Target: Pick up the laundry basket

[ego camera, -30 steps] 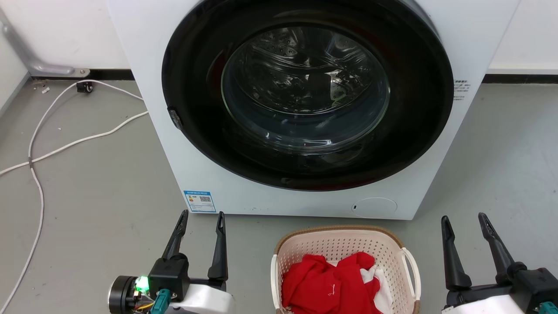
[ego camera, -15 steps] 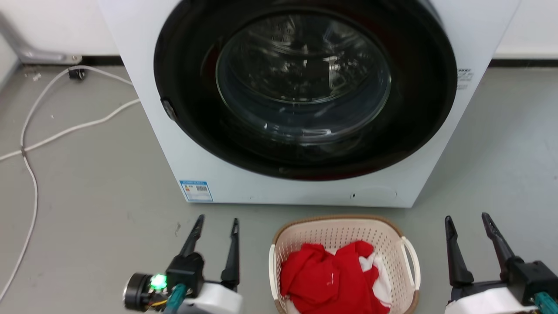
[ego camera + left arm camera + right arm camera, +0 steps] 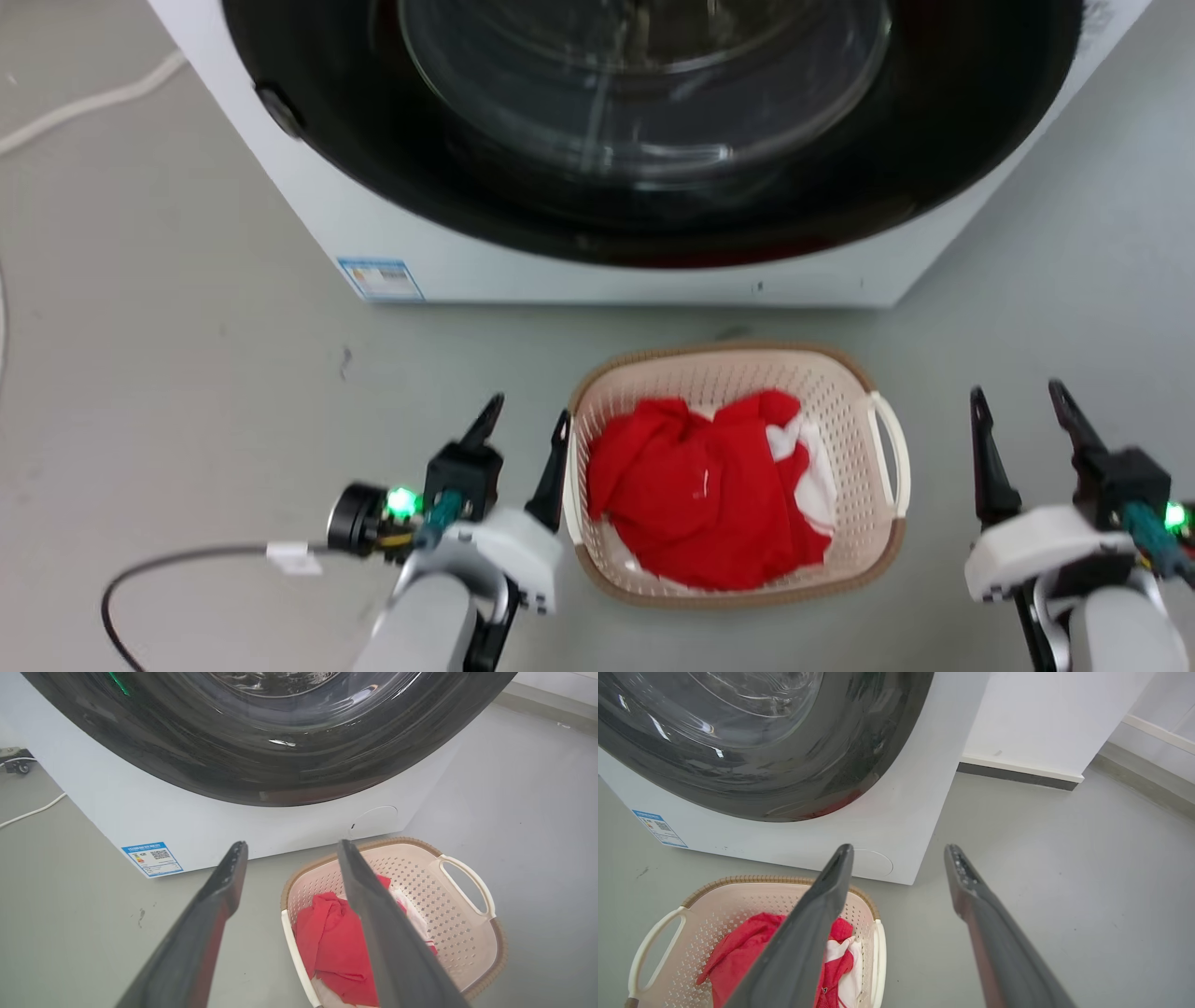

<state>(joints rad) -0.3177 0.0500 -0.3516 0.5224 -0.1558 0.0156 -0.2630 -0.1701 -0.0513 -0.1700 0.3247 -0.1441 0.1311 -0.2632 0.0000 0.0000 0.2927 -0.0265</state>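
Observation:
The laundry basket (image 3: 845, 397) sits on the grey floor before the washing machine: cream perforated walls, brown woven rim, white loop handles. Red and white clothes (image 3: 700, 485) fill it. My left gripper (image 3: 525, 417) is open just left of the basket's left side, its right finger close to the rim. My right gripper (image 3: 1019, 401) is open to the right of the basket, a short gap from the right handle (image 3: 892, 448). The basket (image 3: 462, 933) lies right of my left fingers (image 3: 219, 891) in the left wrist view. It (image 3: 719, 896) lies lower left in the right wrist view.
The white washing machine (image 3: 523, 266) with its big dark round door (image 3: 653, 121) stands just behind the basket. A white cable (image 3: 84, 98) runs on the floor at the far left. A black cable (image 3: 168, 569) trails from my left wrist. A white wall (image 3: 1055, 718) with dark skirting rises at the right.
The head camera has tilted down, so the whole picture shifted. My left gripper has moved right, close to the basket's left side. My right gripper has stayed open to the basket's right.

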